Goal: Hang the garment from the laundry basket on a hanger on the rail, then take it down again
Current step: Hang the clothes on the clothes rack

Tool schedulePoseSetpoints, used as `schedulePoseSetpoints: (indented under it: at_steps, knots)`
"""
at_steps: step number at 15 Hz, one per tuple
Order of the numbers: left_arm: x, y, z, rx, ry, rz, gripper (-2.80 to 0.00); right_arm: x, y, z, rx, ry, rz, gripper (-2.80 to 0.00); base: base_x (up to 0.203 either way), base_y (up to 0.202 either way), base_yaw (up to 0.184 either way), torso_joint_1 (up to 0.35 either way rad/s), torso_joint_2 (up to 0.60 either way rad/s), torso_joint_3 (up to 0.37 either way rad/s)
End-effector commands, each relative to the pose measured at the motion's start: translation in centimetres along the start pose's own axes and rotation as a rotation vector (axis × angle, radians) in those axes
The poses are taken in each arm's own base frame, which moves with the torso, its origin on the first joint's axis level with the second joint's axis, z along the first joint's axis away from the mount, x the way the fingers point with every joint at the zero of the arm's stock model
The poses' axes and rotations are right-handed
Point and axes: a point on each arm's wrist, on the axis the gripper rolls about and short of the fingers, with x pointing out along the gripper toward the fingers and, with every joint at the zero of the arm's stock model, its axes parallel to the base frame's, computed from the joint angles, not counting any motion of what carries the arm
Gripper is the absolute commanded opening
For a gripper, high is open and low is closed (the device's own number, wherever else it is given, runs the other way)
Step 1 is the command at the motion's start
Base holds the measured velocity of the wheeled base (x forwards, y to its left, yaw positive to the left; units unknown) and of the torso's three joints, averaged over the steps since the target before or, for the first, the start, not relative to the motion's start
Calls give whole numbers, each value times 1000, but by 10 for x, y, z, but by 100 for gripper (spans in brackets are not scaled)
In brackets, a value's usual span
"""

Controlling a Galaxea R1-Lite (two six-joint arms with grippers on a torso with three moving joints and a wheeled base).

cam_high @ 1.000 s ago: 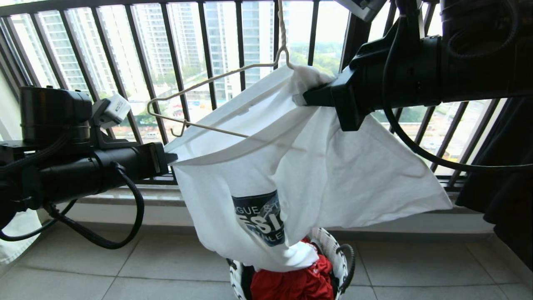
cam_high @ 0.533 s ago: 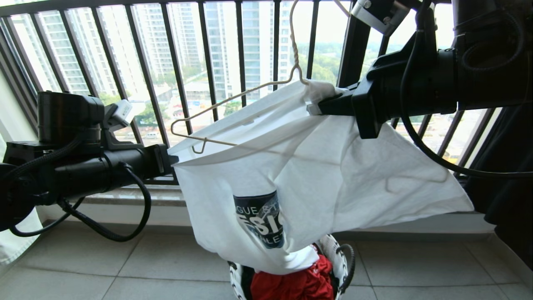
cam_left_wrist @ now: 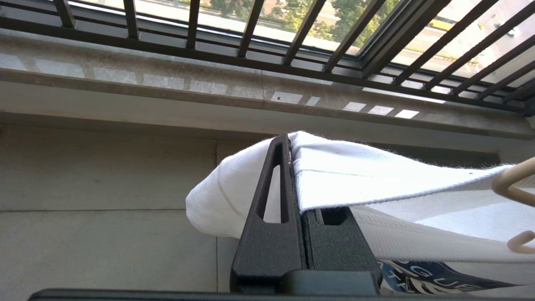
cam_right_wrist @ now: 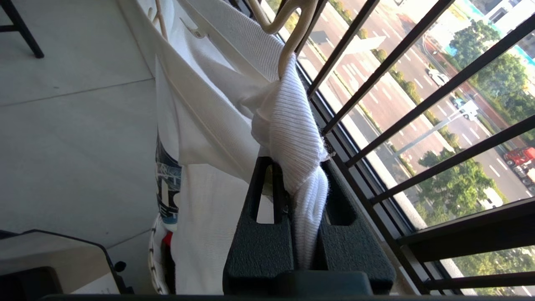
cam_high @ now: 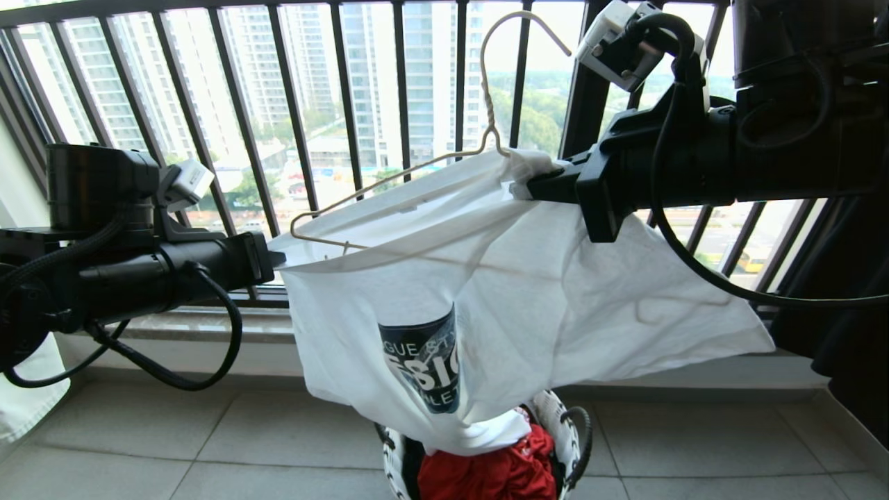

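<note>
The white garment point(cam_high: 528, 292) with its navy logo point(cam_high: 424, 361) hangs stretched between both grippers, its lower end reaching into the laundry basket point(cam_high: 573, 430). My left gripper point(cam_high: 278, 258) is shut on the garment's left edge point(cam_left_wrist: 376, 175), the black fingers point(cam_left_wrist: 271, 188) pressed together on the hem. At the hanger's neck my right gripper point(cam_high: 524, 186) is shut on bunched ribbed fabric point(cam_right_wrist: 292, 121). The cream wire hanger point(cam_high: 389, 180) is partly inside the garment, with its left arm bare. Its hook point(cam_high: 517, 17) hangs on nothing. The rail is out of view.
The black balcony railing point(cam_high: 333, 104) and a stone sill point(cam_high: 208, 323) stand right behind the garment. Red cloth point(cam_high: 500, 472) fills the basket on the tiled floor. A black garment point(cam_high: 854, 278) hangs at the far right, and white cloth point(cam_high: 28, 410) shows at the far left.
The hanger has come down and shifted right with my right gripper, bringing its hook into view. The garment sagged with it. My left gripper has barely moved.
</note>
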Motion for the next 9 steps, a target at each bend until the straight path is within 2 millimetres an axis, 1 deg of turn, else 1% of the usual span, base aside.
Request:
schedulePoseSetpoints:
  at_steps: [1, 3, 6, 7, 9]
  knots:
    - [-5, -1, 5, -1, -24, -7, -280, 6, 1, -9, -25, 34, 13, -280, 0, 0, 0, 0, 0, 0]
    - [-9, -1, 7, -1, -35, -7, -280, 9, 2, -14, -38, 51, 21, -280, 0, 0, 0, 0, 0, 0]
    - [-17, -4, 11, 1, -50, -35, -280, 22, 2, -22, -51, 82, 35, -280, 0, 0, 0, 0, 0, 0]
    - [-18, -5, 12, 1, -54, -38, -280, 27, 1, -25, -67, 92, 40, -280, 0, 0, 0, 0, 0, 0]
    - [-18, -5, 15, 0, -63, -40, -280, 30, 1, -26, -86, 98, 42, -280, 0, 0, 0, 0, 0, 0]
